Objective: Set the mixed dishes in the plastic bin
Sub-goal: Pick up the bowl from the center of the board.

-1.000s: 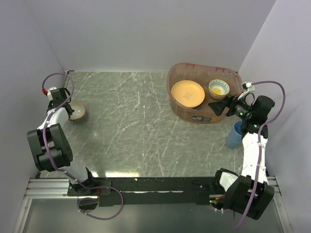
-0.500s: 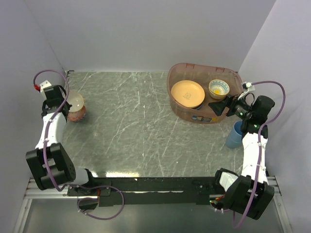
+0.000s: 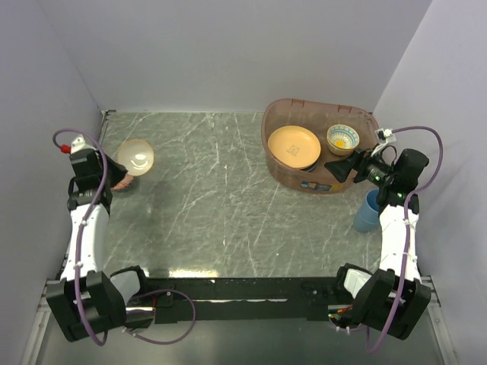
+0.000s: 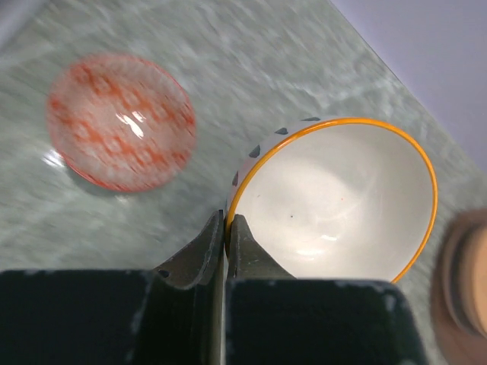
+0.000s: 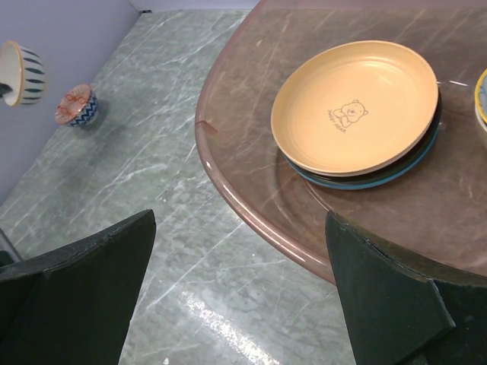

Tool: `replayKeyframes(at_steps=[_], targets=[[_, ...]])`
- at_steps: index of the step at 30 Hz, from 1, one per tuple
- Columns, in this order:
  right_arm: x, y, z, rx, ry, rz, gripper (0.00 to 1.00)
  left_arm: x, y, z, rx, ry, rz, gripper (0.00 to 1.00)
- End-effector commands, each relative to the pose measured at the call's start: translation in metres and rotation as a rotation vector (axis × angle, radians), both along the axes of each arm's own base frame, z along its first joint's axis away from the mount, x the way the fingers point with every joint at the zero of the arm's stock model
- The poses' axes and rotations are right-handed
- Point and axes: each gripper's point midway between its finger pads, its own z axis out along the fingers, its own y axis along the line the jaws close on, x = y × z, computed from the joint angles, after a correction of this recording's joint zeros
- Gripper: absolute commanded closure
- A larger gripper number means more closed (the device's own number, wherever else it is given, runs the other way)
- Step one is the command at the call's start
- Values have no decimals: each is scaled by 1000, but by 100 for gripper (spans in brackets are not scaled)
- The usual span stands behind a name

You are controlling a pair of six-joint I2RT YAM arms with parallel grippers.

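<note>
Cream with an orange rim and dark blue dashes round the outside, that's the small cream bowl point(image 4: 335, 205). The left pincer point(image 4: 227, 228) is pinched tight on its rim, one finger inside and one outside. The bowl is up off the bench point(image 3: 221, 198) at the far left side, tilted so the overhead camera looks straight into it. The red-patterned bowl point(image 4: 120, 122) sits upright on the bench right by it, a bit blurry in the left wrist view, with nothing touching it.

The right pincer point(image 3: 340, 167) is spread wide with nothing in it, hanging over the near rim of the plastic bin point(image 3: 293, 181). The bin sits at the far right of the bench.

Inside the bin:
- the yellow-orange plate point(image 5: 354, 103) with a little bear drawing on it
- a darker plate point(image 5: 373, 181) underneath it, only its edge showing
- a little patterned bowl point(image 3: 343, 138) with a yellow middle, off to the plate's right

The light blue cup point(image 3: 367, 211) stands on the bench outside the bin, close to the right arm and partly hidden by it.
</note>
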Motion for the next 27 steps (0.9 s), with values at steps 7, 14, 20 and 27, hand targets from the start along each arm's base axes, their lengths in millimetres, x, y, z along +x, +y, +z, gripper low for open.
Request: replayKeyframes(at_steps=[7, 14, 20, 27], targets=[[-14, 17, 35, -56, -141, 132, 0, -13, -129, 43, -188, -234, -289, 99], [-22, 27, 30, -80, -131, 201, 0, -34, -211, 45, -281, -245, -418, 99], [-37, 59, 25, -225, -79, 318, 0, -55, -286, 56, -273, -235, -511, 99], [-64, 106, 25, -341, -60, 445, 0, -70, -344, 60, -189, -209, -482, 99]])
